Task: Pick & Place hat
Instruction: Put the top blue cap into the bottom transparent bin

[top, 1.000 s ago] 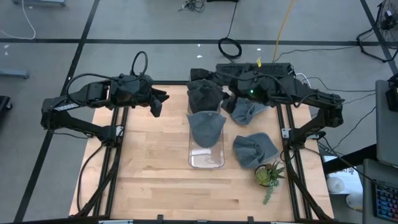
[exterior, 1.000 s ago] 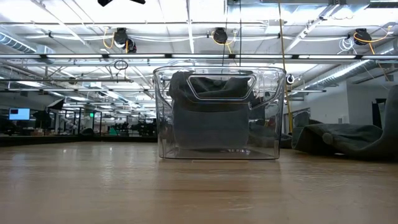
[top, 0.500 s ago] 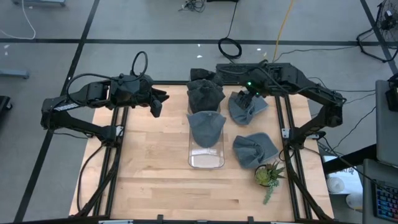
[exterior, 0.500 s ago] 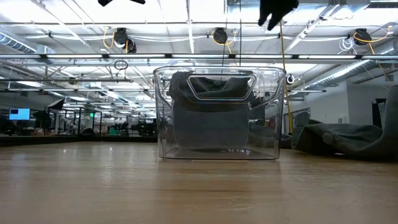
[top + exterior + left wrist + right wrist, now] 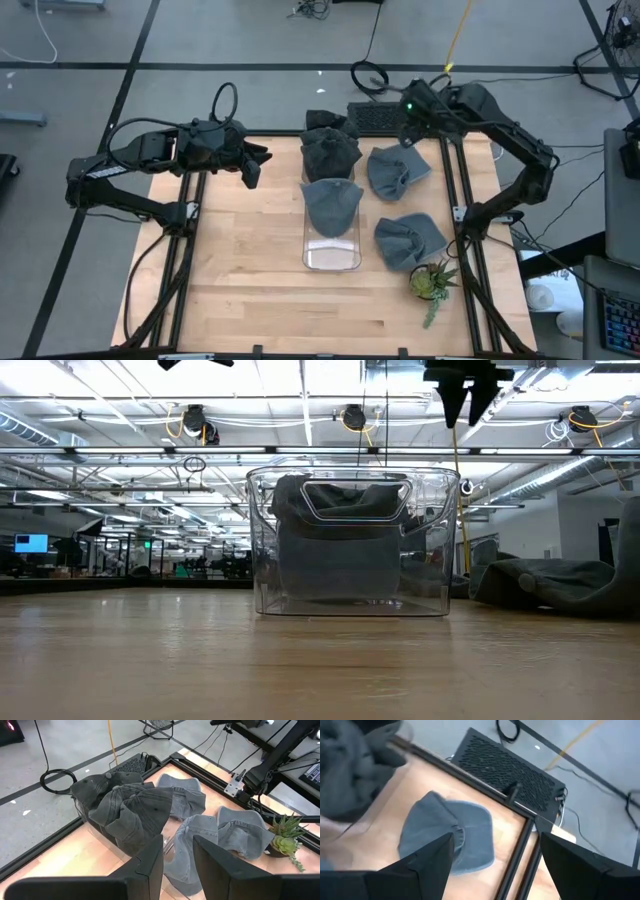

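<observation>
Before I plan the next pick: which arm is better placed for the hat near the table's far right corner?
Right, probably. The right gripper hangs open just beyond that hat, which shows between its fingers in its wrist view. The left gripper waits across the clear bin.

Right wrist view: bin hats (image 5: 350,765) blurred.

I see 1 small potted succulent (image 5: 432,281) near the wooden table's (image 5: 230,280) front right corner. A black perforated box (image 5: 506,768) and 1 coiled black cable (image 5: 369,75) lie on the floor beyond the far edge.
</observation>
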Motion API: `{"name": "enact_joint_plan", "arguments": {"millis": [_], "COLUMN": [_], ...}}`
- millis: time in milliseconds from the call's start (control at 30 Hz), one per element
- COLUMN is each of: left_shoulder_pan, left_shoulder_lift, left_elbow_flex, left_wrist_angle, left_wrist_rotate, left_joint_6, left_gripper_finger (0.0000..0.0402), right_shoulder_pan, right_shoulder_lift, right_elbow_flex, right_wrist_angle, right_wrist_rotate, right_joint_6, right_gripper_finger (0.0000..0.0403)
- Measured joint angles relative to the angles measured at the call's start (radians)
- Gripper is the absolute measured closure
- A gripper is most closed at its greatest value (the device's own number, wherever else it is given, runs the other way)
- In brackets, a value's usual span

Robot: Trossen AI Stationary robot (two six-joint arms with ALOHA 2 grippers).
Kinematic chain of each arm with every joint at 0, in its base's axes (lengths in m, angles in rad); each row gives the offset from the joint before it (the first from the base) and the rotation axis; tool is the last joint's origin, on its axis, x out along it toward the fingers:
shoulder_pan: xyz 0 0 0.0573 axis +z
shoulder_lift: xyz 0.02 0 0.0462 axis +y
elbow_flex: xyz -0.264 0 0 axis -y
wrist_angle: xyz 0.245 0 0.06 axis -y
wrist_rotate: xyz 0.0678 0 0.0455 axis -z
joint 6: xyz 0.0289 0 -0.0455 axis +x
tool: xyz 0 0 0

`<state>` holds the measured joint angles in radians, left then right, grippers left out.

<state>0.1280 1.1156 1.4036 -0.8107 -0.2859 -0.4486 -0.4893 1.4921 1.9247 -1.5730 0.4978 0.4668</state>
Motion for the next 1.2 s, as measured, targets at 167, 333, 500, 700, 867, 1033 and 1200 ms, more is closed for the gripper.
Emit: {"name": "enact_joint_plan", "arguments": {"millis": [167,333,500,700,867,1033,1200], "left_shoulder_pan": [0.0,0.0,0.0,0.0,0.0,0.001,0.001], "left_shoulder_lift": [0.0,0.0,0.0,0.0,0.0,0.0,0.0], "left_elbow_flex": [0.0,0.0,0.0,0.0,0.0,0.0,0.0], "left_wrist_angle": [0.0,0.0,0.0,0.0,0.0,0.001,0.001], "left_wrist_rotate": [0.0,0.0,0.0,-0.001,-0.001,-0.002,-0.002], "left_joint_6": [0.003,0.024,0.025,0.016,0.013,0.028,0.034], "left_gripper_finger": [0.0289,0.0289,0.0289,0.0289,0.0289,0.0289,0.0289], "right_shoulder_pan": [-0.08,-0.152,-0.219,-0.283,-0.295,-0.295,-0.295], "right_shoulder_lift": [0.0,0.0,0.0,-0.043,-0.145,-0.238,-0.306], "right_elbow_flex": [0.0,0.0,0.0,-0.066,-0.245,-0.427,-0.625], "right_wrist_angle": [0.001,0.002,0.002,0.005,0.001,0.039,0.227], "right_wrist_rotate": [-0.001,-0.001,-0.034,-0.099,-0.111,-0.142,-0.234], "right_joint_6": [0.043,0.085,0.148,0.339,0.561,0.697,0.762], "right_gripper_finger": [0.0117,0.0117,0.0117,0.0117,0.0117,0.0117,0.0117]}}
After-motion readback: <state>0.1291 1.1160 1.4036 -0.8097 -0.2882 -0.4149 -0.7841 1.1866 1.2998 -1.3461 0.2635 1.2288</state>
